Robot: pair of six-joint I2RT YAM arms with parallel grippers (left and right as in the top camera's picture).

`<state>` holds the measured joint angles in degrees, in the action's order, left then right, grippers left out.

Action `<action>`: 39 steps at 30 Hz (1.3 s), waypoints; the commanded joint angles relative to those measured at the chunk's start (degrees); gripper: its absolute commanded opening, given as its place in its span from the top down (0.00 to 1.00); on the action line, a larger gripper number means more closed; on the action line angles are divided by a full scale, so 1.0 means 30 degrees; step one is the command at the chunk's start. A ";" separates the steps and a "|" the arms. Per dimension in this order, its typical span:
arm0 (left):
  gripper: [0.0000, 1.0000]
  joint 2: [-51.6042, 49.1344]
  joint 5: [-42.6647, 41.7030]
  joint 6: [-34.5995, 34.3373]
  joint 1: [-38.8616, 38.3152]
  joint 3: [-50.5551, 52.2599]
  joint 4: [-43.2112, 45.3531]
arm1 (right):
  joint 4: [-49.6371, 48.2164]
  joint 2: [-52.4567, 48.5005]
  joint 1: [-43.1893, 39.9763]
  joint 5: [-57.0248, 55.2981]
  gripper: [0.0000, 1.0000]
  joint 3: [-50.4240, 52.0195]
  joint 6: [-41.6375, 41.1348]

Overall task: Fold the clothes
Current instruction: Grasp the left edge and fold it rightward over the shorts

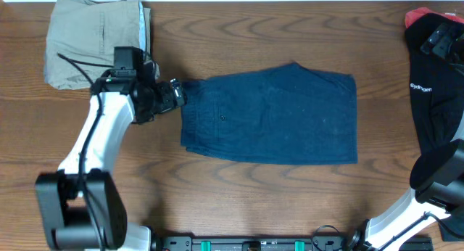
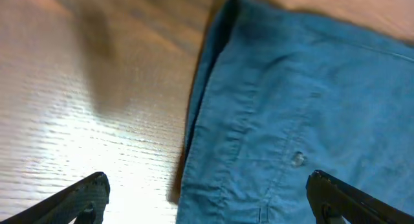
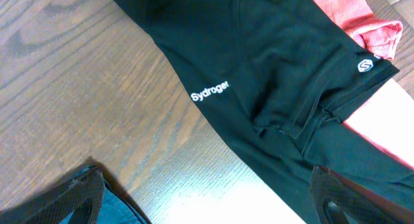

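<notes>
The dark navy-blue shorts (image 1: 275,113) lie flat in the middle of the wooden table, waistband to the left. In the left wrist view the shorts (image 2: 310,88) show their left edge, stitched seams and a small button (image 2: 297,159). My left gripper (image 1: 177,95) is open at the shorts' upper-left edge, one finger over bare wood and one over the fabric (image 2: 207,185). My right gripper (image 3: 207,185) is open and empty above the black garment.
Folded khaki-beige shorts (image 1: 94,40) lie at the back left. A black garment with white lettering (image 1: 435,84) lies at the right edge, also in the right wrist view (image 3: 259,88), with a red cloth (image 1: 415,17) under it. The right arm (image 1: 435,171) stands at the front right.
</notes>
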<state>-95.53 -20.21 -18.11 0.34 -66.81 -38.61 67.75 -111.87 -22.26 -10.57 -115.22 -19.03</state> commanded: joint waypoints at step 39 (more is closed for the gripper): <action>0.94 -0.5333 0.3534 -0.0160 -0.0933 -0.1778 -0.3053 | 0.0000 0.0000 -0.0328 -0.0270 0.01 0.0095 0.0146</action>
<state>-112.86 -22.92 -18.04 -3.95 -70.43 -44.45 67.72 -111.87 -22.26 -10.57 -115.20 -19.03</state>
